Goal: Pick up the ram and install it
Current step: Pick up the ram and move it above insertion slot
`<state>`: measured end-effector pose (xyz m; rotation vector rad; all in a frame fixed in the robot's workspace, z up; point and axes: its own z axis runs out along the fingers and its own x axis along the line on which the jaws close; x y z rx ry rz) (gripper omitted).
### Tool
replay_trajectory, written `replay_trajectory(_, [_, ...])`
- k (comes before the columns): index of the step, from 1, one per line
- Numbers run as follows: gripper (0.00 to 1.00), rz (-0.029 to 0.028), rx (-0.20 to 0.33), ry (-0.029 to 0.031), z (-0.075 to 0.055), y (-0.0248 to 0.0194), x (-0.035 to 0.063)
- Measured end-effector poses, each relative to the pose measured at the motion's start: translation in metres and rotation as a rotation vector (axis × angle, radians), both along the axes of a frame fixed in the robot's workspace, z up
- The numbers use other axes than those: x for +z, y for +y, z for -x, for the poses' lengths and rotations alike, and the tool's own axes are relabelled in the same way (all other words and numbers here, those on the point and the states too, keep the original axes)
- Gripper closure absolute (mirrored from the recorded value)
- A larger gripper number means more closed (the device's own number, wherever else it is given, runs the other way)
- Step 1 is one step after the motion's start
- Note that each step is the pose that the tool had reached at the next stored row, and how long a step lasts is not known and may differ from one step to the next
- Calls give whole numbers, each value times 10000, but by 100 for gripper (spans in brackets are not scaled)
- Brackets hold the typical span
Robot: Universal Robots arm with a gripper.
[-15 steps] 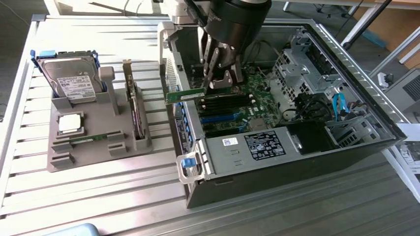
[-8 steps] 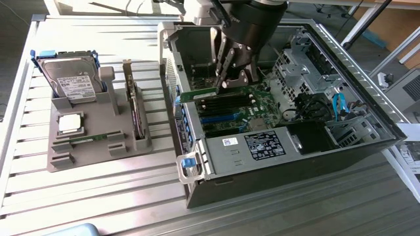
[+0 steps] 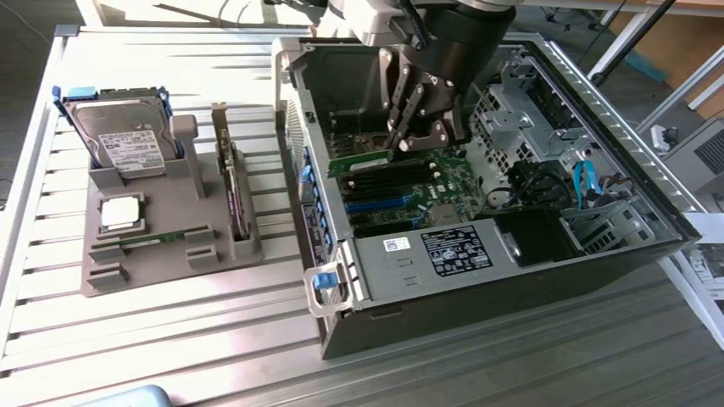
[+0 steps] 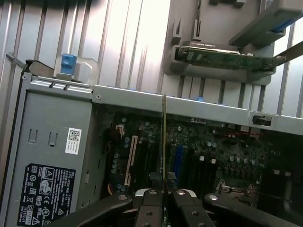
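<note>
Wrist view: clenched with both fingers [image 4: 150, 203] of the gripper [image 4: 164, 193] on the ram [image 4: 164, 142], seen edge-on as one thin line rising between them. Held over the motherboard [image 4: 208, 146], inside the open computer case [image 4: 142, 97], just beside a blue slot [image 4: 178, 158]; touching a slot or not, cannot tell. Beyond the case wall, on the slatted table [image 4: 118, 42]: a grey holder [image 4: 199, 71] with the green expansion card [image 4: 222, 57] sitting in its groove. Exterior view: same grip, the ram lying lengthwise along the slots of the board, its far end reaching up to the case wall. On the exterior view's left, well apart from the case, in the grey holder: hard drive [image 3: 119, 136] standing upright, silver processor chip [image 3: 121, 214] lying flat, second ram stick [image 3: 151, 241] low in its groove, just beside the chip.
</note>
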<state>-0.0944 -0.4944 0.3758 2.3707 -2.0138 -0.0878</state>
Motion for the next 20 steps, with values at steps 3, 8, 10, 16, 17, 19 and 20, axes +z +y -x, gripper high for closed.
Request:
replay_trajectory(3, [86,0,47,13,-89,0,-3])
replay_trajectory(8, [86,0,113,37,-244,0,-8])
replay_trajectory(10, [86,1,138,46,-304,0,-10])
replay_trajectory(16, [86,3,183,74,-507,0,-15])
replay_trajectory(17, [86,4,184,76,-554,0,-17])
replay_trajectory(19, [86,24,152,77,-610,0,-20])
replay_trajectory(20, [86,50,105,77,-624,1,-20])
